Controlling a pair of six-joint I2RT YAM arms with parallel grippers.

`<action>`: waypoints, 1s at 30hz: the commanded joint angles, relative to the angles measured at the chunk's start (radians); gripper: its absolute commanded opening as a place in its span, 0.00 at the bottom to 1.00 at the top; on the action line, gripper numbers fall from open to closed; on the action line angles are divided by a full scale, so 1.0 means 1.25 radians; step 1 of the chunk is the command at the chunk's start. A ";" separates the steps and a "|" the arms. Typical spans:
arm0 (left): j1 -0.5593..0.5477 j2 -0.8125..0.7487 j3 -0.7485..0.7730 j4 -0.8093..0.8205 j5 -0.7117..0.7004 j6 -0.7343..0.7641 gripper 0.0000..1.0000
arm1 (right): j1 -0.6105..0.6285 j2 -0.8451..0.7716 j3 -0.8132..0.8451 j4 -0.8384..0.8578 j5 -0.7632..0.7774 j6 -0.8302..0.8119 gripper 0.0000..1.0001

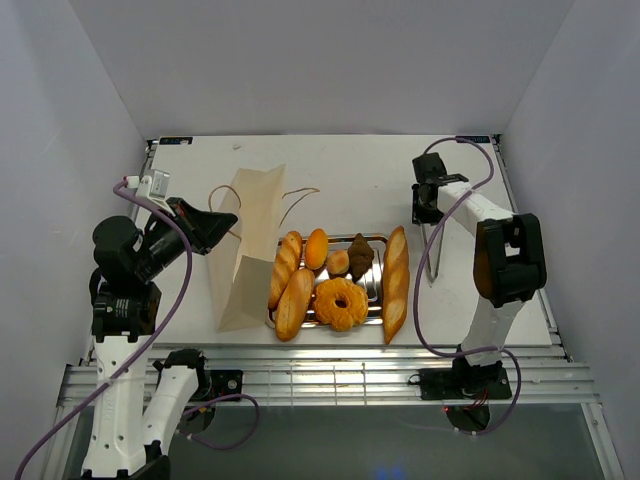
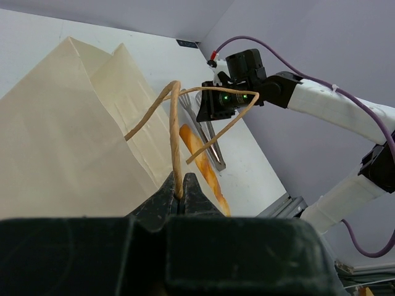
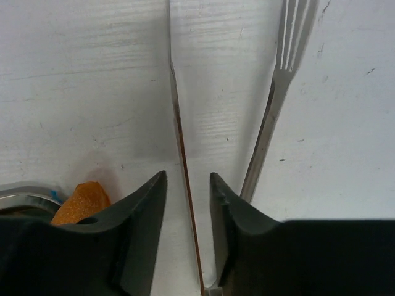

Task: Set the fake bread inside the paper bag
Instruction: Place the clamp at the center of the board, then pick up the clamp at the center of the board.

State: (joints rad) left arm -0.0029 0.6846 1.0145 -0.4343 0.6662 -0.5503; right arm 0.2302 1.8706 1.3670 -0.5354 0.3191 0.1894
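Observation:
The paper bag point(image 1: 250, 250) stands tilted left of the tray, and my left gripper point(image 1: 230, 220) is shut on its brown cord handle point(image 2: 176, 135). The bag's cream side point(image 2: 74, 135) covers much of the left side of the left wrist view beyond that gripper point(image 2: 178, 185). The fake bread lies on the steel tray point(image 1: 374, 290): baguettes point(image 1: 295, 300), an oval roll point(image 1: 316, 248), a ring doughnut point(image 1: 341, 303) and a dark pastry point(image 1: 358, 255). A long baguette point(image 1: 396, 283) lies along the tray's right edge. My right gripper point(image 1: 428, 212) is open over the metal tongs point(image 1: 435, 250). One thin tong arm point(image 3: 179, 135) runs between its jaws point(image 3: 187, 177), untouched.
The second tong arm point(image 3: 271, 111), with a slotted tip, lies just right of the right jaws. An orange bread end point(image 3: 80, 203) and the tray rim point(image 3: 24, 194) show at lower left there. White walls close in the table on three sides.

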 commanded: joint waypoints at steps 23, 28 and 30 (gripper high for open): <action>0.001 -0.040 -0.047 0.074 0.044 -0.052 0.00 | 0.154 -0.403 -0.578 0.545 0.232 0.252 0.90; 0.001 -0.038 -0.052 0.074 0.055 -0.049 0.00 | 0.186 -0.392 -0.586 0.512 0.337 0.280 0.90; 0.001 -0.038 -0.050 0.066 0.049 -0.041 0.00 | 0.186 -0.399 -0.587 0.504 0.351 0.276 0.90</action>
State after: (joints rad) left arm -0.0029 0.6415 0.9432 -0.3580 0.7155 -0.6106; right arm 0.4580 1.3869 0.6277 0.0582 0.6426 0.5003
